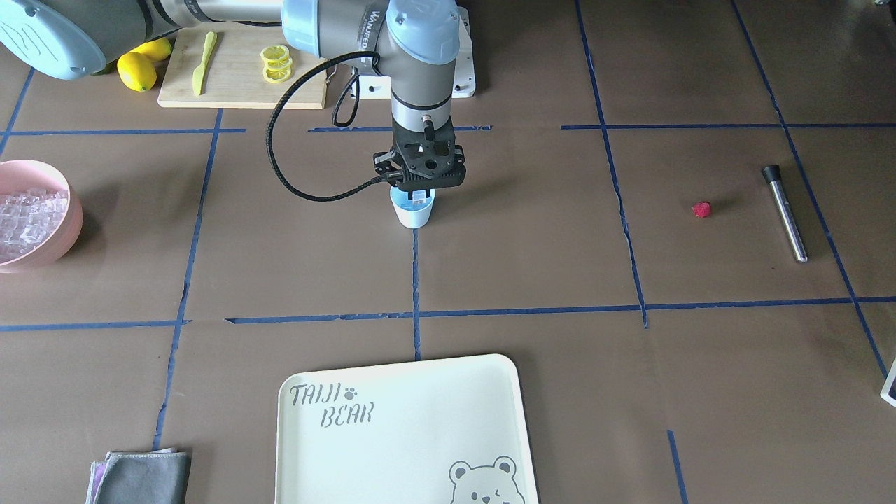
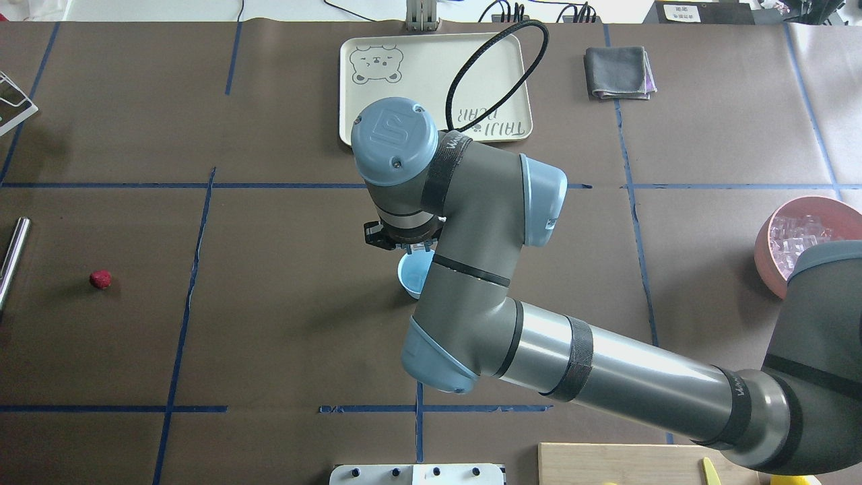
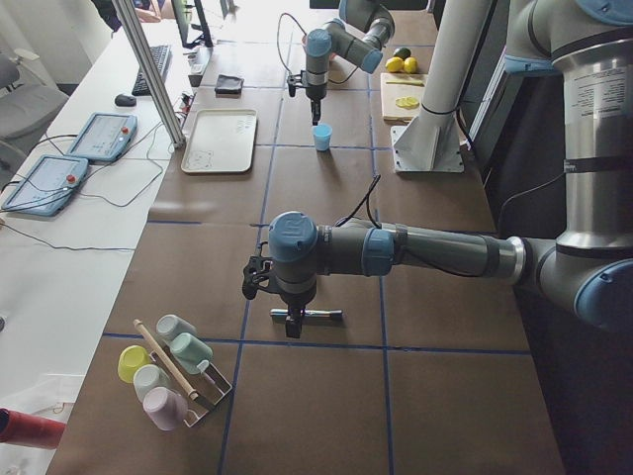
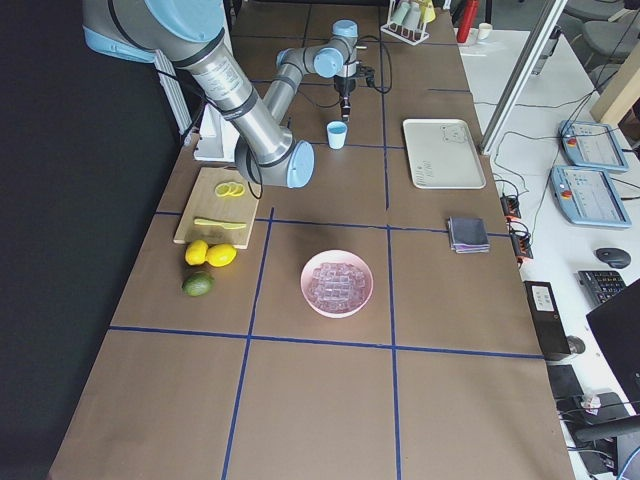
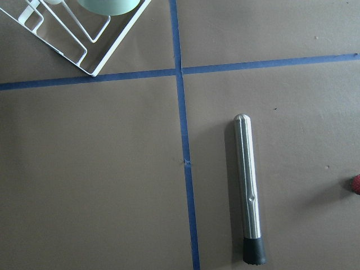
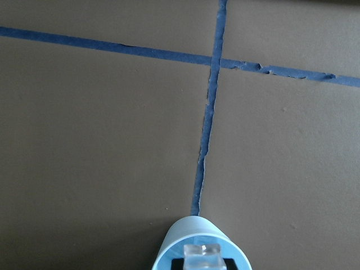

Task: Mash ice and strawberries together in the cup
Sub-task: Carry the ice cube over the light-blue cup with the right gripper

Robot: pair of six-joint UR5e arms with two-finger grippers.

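Clear ice cube [image 6: 202,252] in right hand [image 1: 418,199], low over the cup [image 1: 414,217]

The right arm [image 2: 485,222] hides part of the cup [image 2: 412,273]. Picture edges cut off the pink bowl [image 1: 66,210], the strawberry [image 5: 356,184], and the ice cube [image 6: 202,256] held in the right gripper [image 6: 202,264]. The left gripper [image 3: 291,330] is empty, but it is seen from one side only, so whether it is open or closed is unclear.
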